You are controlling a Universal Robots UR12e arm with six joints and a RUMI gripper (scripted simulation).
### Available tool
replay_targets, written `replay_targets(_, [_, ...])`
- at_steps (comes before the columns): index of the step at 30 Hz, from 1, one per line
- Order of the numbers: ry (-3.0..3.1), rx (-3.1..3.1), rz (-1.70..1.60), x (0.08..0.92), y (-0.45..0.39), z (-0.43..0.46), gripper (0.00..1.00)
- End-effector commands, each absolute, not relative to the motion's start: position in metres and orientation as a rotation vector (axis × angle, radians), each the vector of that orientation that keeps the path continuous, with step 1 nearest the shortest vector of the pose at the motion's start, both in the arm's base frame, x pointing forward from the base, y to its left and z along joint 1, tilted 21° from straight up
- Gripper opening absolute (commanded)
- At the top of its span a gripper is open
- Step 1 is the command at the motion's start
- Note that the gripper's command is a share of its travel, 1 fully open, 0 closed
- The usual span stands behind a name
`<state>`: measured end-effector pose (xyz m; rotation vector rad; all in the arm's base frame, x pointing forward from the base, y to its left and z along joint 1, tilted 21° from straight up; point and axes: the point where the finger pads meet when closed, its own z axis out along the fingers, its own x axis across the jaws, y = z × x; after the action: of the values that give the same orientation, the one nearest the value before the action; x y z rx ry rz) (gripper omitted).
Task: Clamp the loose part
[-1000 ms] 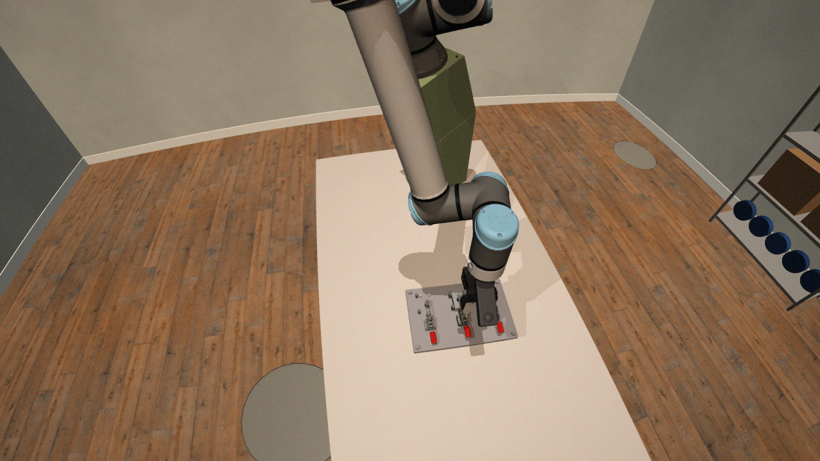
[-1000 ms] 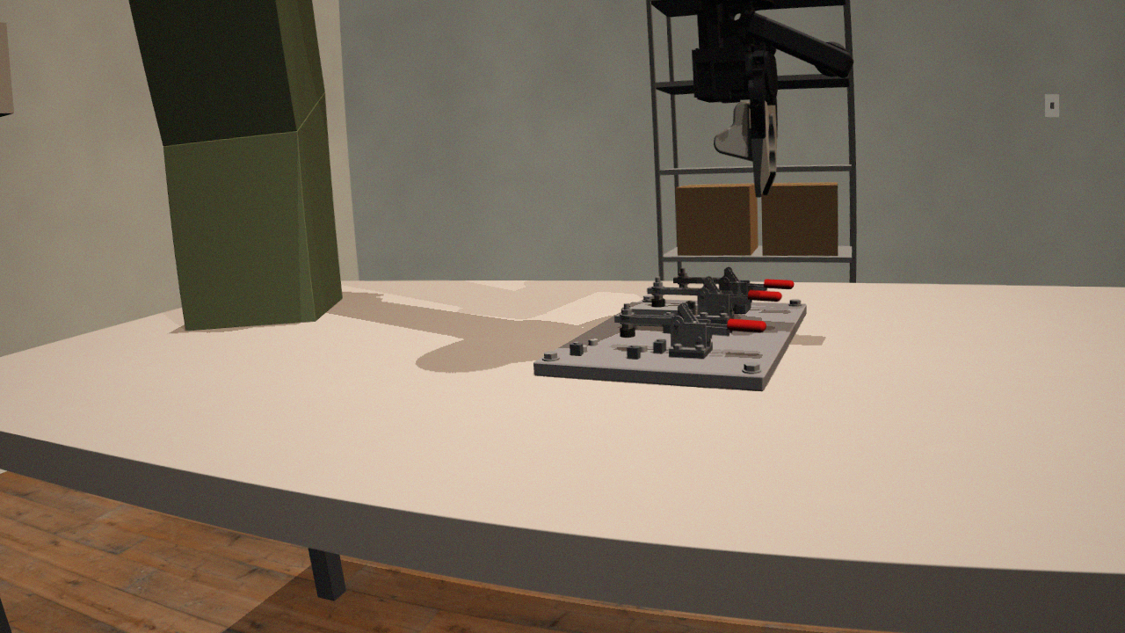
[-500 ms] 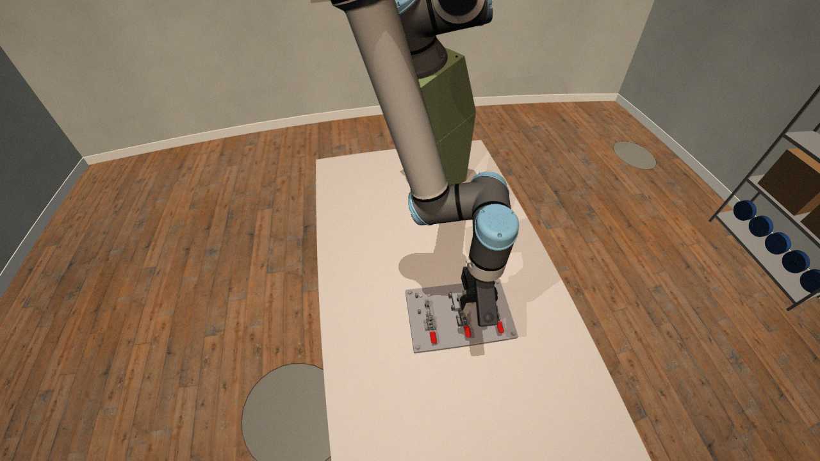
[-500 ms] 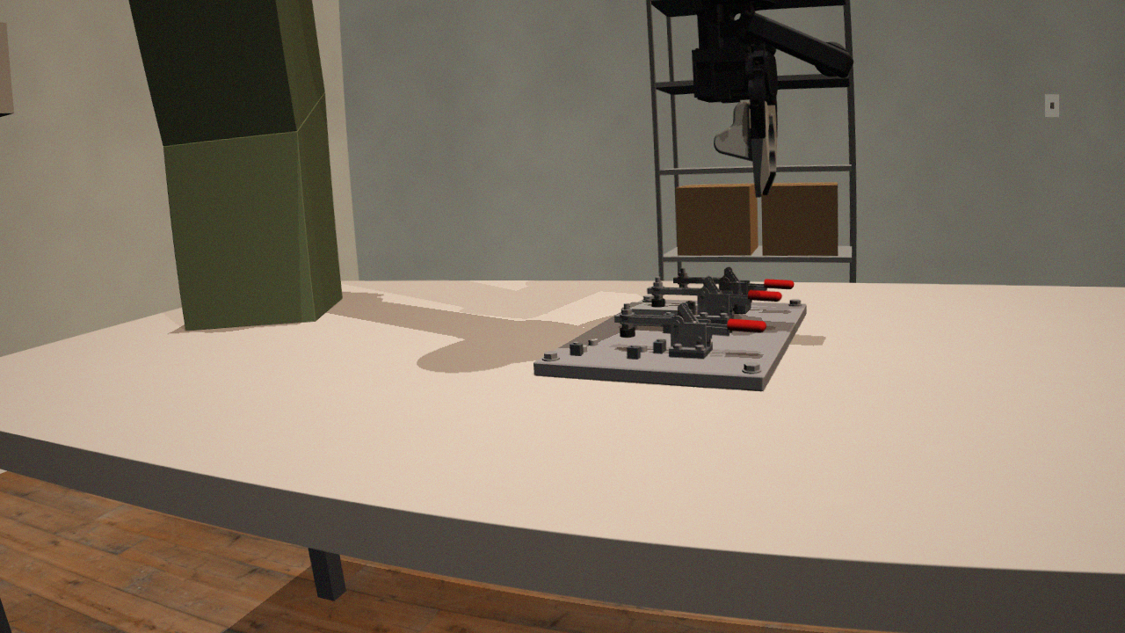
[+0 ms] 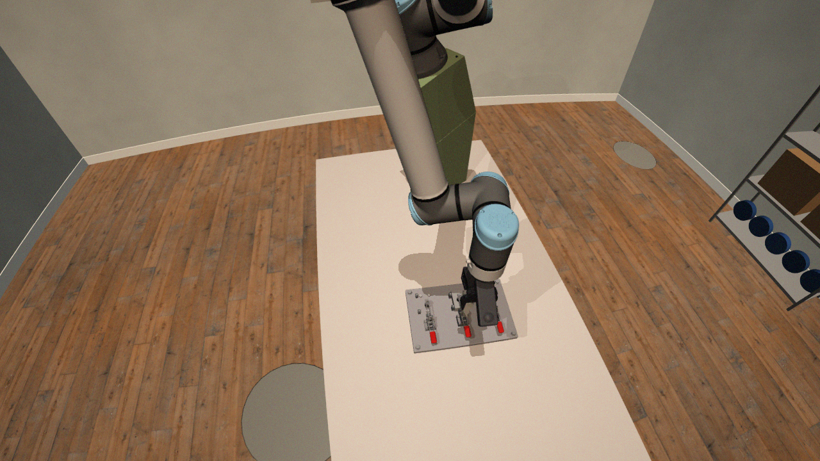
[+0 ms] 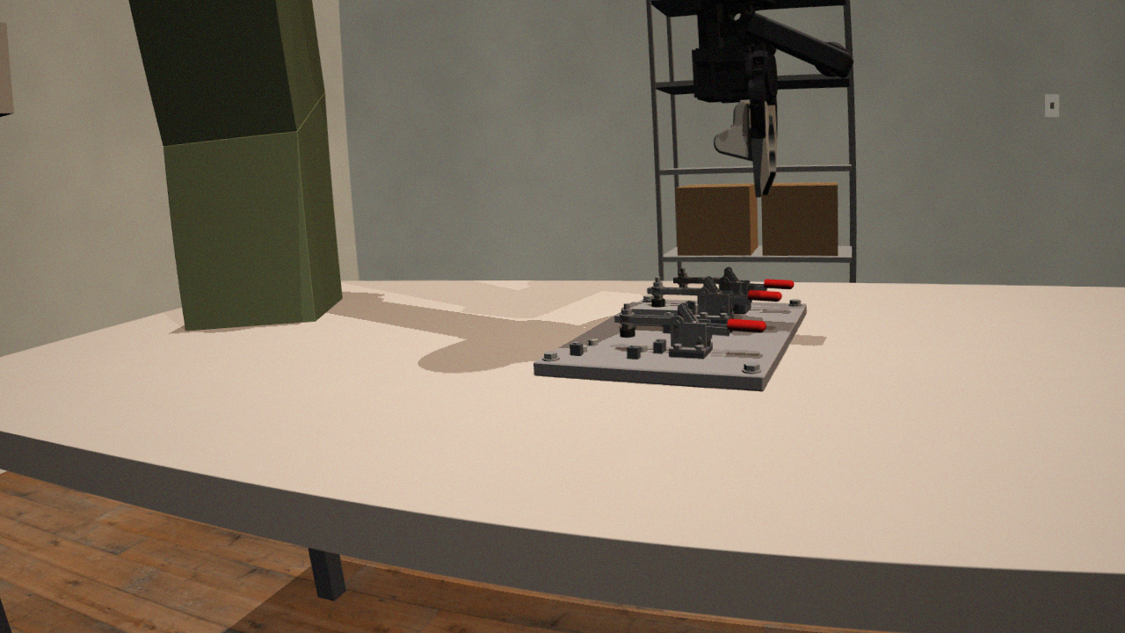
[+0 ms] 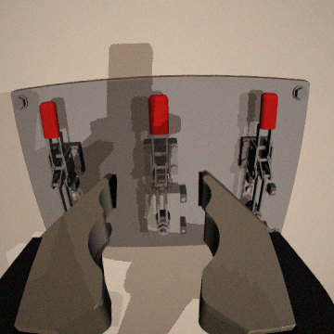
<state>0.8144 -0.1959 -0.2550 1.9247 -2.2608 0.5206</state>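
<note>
Gripper (image 5: 465, 300) (image 6: 763, 187) (image 7: 157, 175) released, nothing held; if I descend misaligned, a finger could knock the middle red handle (image 5: 467, 331) (image 6: 765, 295) (image 7: 159, 114).

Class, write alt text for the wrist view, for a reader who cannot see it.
Two open gripper fingers reach towards a grey plate carrying three clamps, their red handles pointing away.

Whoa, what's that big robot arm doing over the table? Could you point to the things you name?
The robot arm (image 5: 401, 103) is holding its claw (image 5: 471, 307) (image 6: 761, 192) (image 7: 157, 175) in the air above a gray metal plate (image 5: 421, 342) (image 6: 668, 376) (image 7: 107, 102). The claw is open, with nothing in it. On the plate are three clamps with red handles, and all three handles lie down low. Its job is to clamp a part in place, but I can't make out whether one is already in.
</note>
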Motion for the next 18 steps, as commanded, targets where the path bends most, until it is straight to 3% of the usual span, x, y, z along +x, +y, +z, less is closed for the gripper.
replay_targets(1, [-2.260,1.924,0.517,0.8130,-0.1948,-0.2563,0.28])
replay_targets(10, [-2.260,1.924,0.517,0.8130,-0.1948,-0.2563,0.28])
replay_targets(11, [-2.260,1.924,0.517,0.8130,-0.1948,-0.2563,1.00])
replay_targets(18, [-2.260,1.924,0.517,0.8130,-0.1948,-0.2563,1.00])
